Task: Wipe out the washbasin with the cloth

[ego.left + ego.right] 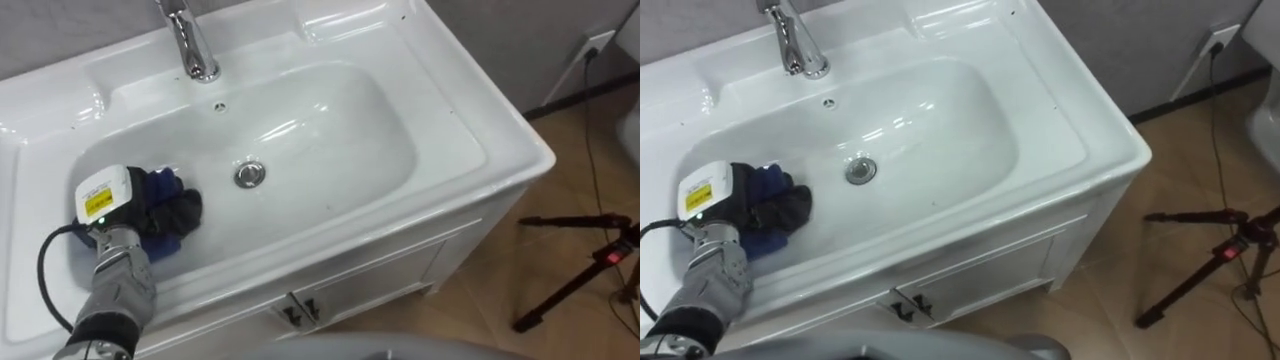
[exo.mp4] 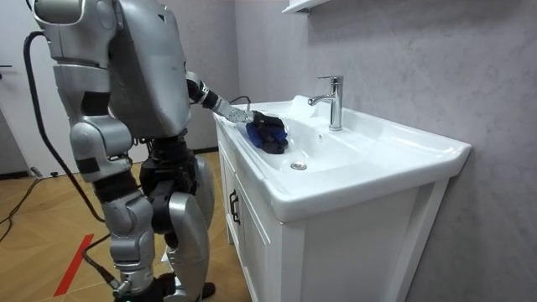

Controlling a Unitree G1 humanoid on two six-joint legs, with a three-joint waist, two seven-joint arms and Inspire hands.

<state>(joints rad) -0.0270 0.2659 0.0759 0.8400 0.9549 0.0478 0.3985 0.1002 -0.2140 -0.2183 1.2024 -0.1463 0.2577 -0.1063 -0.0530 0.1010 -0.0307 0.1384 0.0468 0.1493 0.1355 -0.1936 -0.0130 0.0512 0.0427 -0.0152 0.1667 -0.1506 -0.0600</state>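
Left robot hand (image 1: 168, 212) grips blue cloth (image 1: 160, 182) inside basin (image 1: 330, 120), left side.

Count: one white basin (image 1: 440, 150), one faucet (image 1: 190, 45) at its far edge, one drain (image 1: 250, 174), one overflow hole (image 1: 220, 105). At left, one blue cloth (image 1: 158, 183) under one left hand (image 1: 172, 212). Near side: two dark cabinet handles (image 1: 297, 312); right: one tripod (image 1: 580, 270), one wall socket (image 1: 598, 44).

Grey textured wall (image 2: 419, 50); wooden floor (image 2: 42, 218); black tripod (image 1: 608, 255)
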